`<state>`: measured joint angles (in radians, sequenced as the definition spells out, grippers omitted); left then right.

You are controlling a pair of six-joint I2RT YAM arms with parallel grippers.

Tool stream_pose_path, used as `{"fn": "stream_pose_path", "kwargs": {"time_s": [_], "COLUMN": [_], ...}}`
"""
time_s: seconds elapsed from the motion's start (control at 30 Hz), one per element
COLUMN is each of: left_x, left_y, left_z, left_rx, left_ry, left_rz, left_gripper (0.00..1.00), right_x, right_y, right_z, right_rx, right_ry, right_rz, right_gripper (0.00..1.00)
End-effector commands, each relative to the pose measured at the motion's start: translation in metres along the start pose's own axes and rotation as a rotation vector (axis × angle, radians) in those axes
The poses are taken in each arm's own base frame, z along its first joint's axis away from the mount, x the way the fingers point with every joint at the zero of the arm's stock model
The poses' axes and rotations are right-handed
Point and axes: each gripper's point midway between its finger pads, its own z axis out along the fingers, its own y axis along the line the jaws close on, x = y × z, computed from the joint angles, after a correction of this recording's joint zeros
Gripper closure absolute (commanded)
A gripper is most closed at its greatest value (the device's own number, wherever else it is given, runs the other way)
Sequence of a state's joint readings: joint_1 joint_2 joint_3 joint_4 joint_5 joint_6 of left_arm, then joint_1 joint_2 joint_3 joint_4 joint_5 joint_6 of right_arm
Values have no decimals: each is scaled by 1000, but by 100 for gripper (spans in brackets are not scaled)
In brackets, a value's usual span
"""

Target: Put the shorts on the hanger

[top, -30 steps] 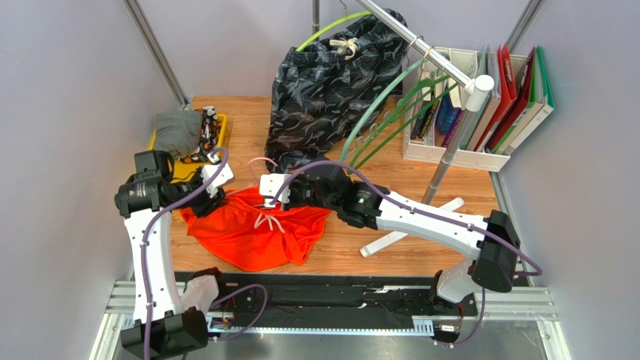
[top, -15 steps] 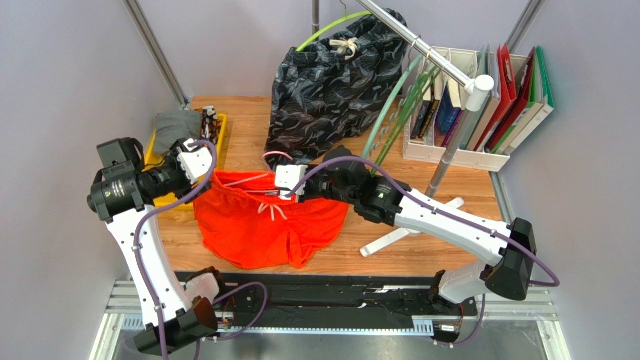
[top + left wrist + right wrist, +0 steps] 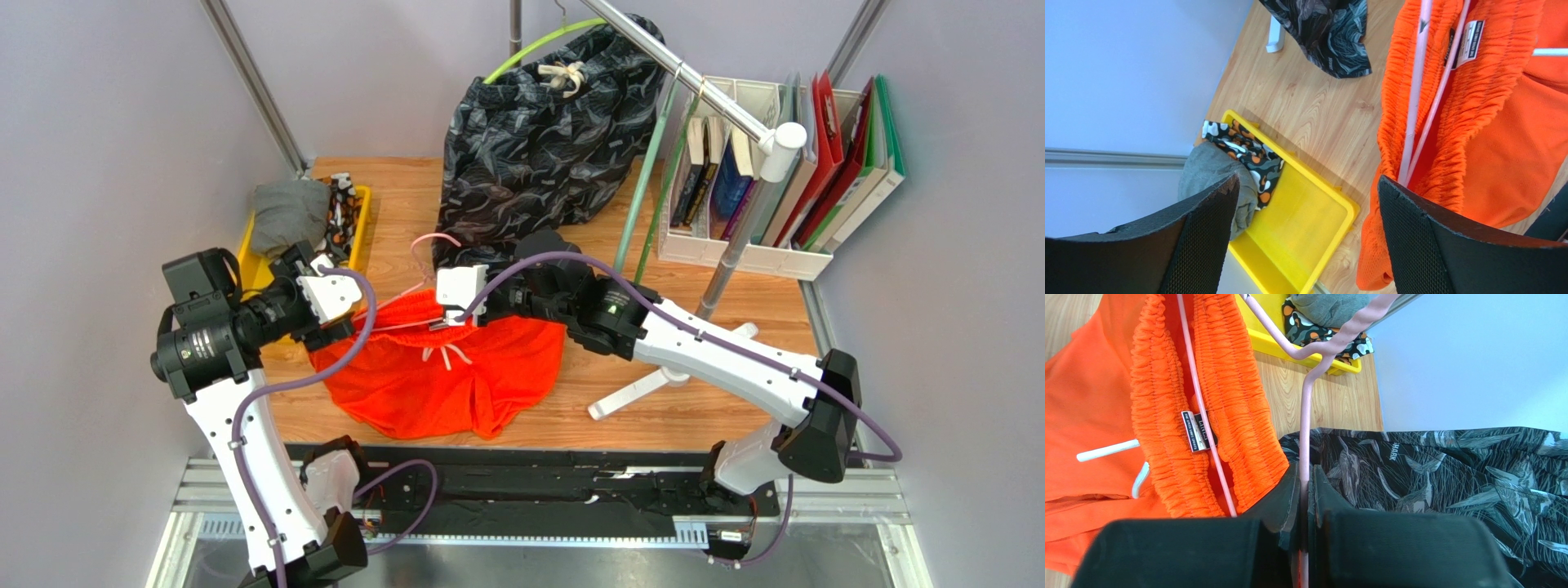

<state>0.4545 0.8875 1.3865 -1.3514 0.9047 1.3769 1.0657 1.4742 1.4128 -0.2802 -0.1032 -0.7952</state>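
Found the shorts (image 3: 454, 374) spread on the table (image 3: 724, 306), lying from its middle toward 7 o'clock, legs pointing to 6 o'clock and waistband raised at the 12 o'clock edge. Saw the hanger (image 3: 1306, 416) threaded into that waistband, one thin pink arm running between the two gathered orange layers, close by a small black label (image 3: 1195, 432). Made out the pink hook in the top view, curling clear of the fabric at 12 o'clock of the shorts.

Noted the right hand (image 3: 1303, 496) pressed together on a straight run of the pink wire, one finger on either side of it, just off the waistband and reaching in from 3 o'clock. Caught the left hand (image 3: 1306, 208) spread wide at 9 o'clock of the shorts, gripping nothing, its black fingers (image 3: 1198, 245) well apart with table, tray and an edge of the shorts showing in the gap. Placed the waistband's end just beside the finger nearer the shorts.

Spotted a white drawstring (image 3: 448, 358) lying loose on the orange front. Marked a yellow tray (image 3: 1309, 233) at 10 o'clock of the table, grey cloth (image 3: 288, 214) heaped in it. Logged a black patterned garment (image 3: 540, 135) hanging at 12 o'clock and green hangers (image 3: 644, 184) on the rail toward 1 o'clock.
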Motion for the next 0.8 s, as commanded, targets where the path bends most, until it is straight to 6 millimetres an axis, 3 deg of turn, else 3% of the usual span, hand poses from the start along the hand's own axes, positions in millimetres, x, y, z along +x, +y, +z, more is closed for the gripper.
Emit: {"fn": "stream_pose_path", "kwargs": {"time_s": [0.0,0.13,0.27,0.4,0.43,0.6,0.77], "left_x": [-28,-32,-7,13,16,15,15], "left_y": [-60,-59,-73,-82,-81,-73,-98], "left_z": [-15,-16,-9,-3,-1,6,16], "left_rx": [151,146,185,230,242,271,407], "left_ry": [-56,-64,5,54,53,23,12], "left_rz": [-248,-281,-300,-316,-327,-363,-302], "left_gripper": [11,9,9,9,4,2,8], "right_x": [-21,-1,15,3,0,-17,-32], "right_y": [-40,-47,-60,-68,-66,-61,-64], "right_z": [-3,0,10,6,5,-13,-21], "right_rx": [119,144,173,170,162,136,135], "right_ry": [-72,-46,-24,-73,-83,-150,-193], "right_rz": [-38,-60,-74,-74,-77,-88,-81], "right_gripper": [100,100,100,100,100,100,100]}}
